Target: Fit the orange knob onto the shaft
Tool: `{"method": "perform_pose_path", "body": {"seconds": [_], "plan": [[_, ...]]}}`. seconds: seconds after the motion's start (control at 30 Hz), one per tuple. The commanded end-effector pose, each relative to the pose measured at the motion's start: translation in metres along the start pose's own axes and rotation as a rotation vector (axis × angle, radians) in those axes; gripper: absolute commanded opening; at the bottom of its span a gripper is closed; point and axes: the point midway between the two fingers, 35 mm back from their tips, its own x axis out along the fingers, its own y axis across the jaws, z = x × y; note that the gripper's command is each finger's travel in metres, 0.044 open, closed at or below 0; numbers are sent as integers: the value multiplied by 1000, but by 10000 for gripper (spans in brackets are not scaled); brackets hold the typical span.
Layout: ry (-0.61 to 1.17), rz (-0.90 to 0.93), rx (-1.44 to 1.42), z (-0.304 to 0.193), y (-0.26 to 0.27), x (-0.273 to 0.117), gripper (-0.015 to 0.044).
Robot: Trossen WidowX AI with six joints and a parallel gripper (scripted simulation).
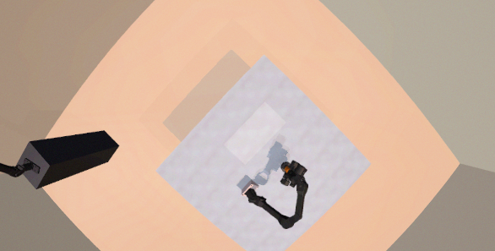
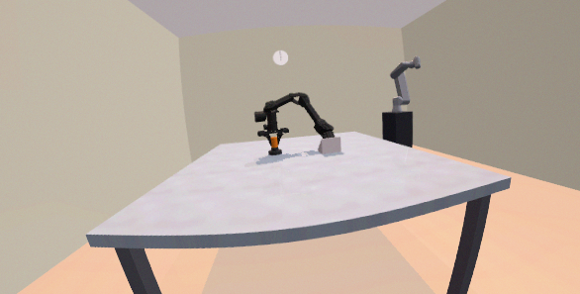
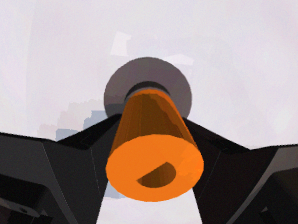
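The orange knob [image 1: 287,169] [image 2: 274,142] [image 3: 155,150] stands upright between the fingers of my gripper [image 2: 274,147] [image 3: 150,121], which is shut on it. The knob's near end face shows a dark D-shaped hole, its flat side slanting toward the upper left. The knob's far end is over the middle of the round dark pedestal [image 2: 275,152] [image 3: 148,68]. A thin grey sliver shows at that end in the wrist view, with a dark shadow around it. The shaft's flat side is hidden, and whether the knob touches the pedestal cannot be told.
The arm's pale base block [image 2: 330,145] stands on the light table [image 2: 297,195], to the right of the pedestal in the exterior view. A second, grey arm [image 2: 402,86] on a black stand [image 2: 397,128] is beyond the table.
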Motion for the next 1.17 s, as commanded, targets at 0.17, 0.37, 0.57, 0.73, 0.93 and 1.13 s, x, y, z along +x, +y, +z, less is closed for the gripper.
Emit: {"method": "perform_pose_path", "body": {"seconds": [0.17, 0.37, 0.57, 0.73, 0.93, 1.13], "plan": [[0, 1, 0, 0, 0, -1, 289], [0, 1, 0, 0, 0, -1, 440], [0, 1, 0, 0, 0, -1, 440], [10, 8, -26, -2, 4, -50, 440], [-3, 8, -34, -2, 1, -96, 440], [-2, 8, -34, -2, 3, -96, 440]]}}
